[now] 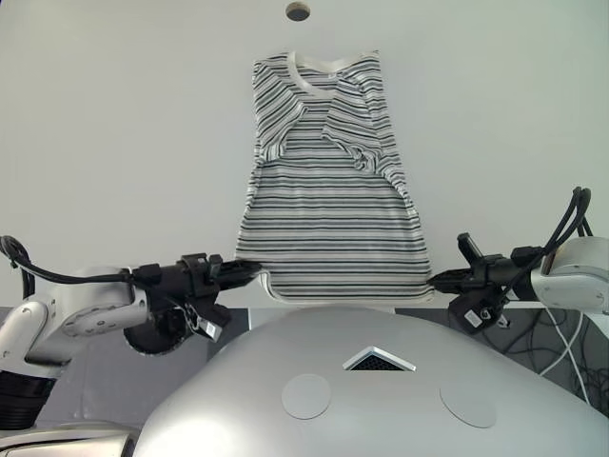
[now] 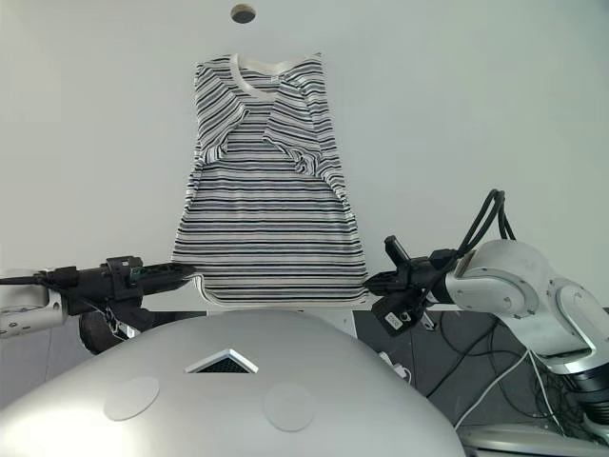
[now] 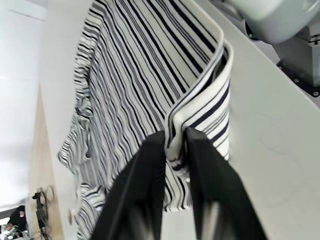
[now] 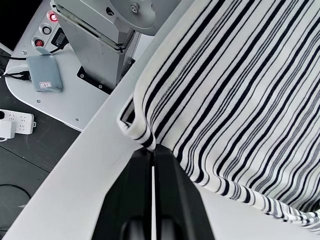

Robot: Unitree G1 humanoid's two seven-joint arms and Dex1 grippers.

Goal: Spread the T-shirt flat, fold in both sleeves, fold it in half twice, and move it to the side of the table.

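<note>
Closest in, at the near edge of the table (image 1: 114, 143), the left gripper (image 1: 249, 269) is clamped on the left hem corner of the T-shirt (image 1: 328, 219), with striped cloth curled up between its fingers (image 3: 145, 170). Bare white tabletop spreads wide to the left of the garment. The T-shirt lies lengthwise mid-table, collar at the far side, both sleeves folded in over the chest, hem running along the near edge. A small dark disc (image 1: 298, 11) sits just beyond the collar. More bare tabletop lies to the right. The right gripper (image 1: 440, 279) pinches the right hem corner tightly, right at the table's edge.
</note>
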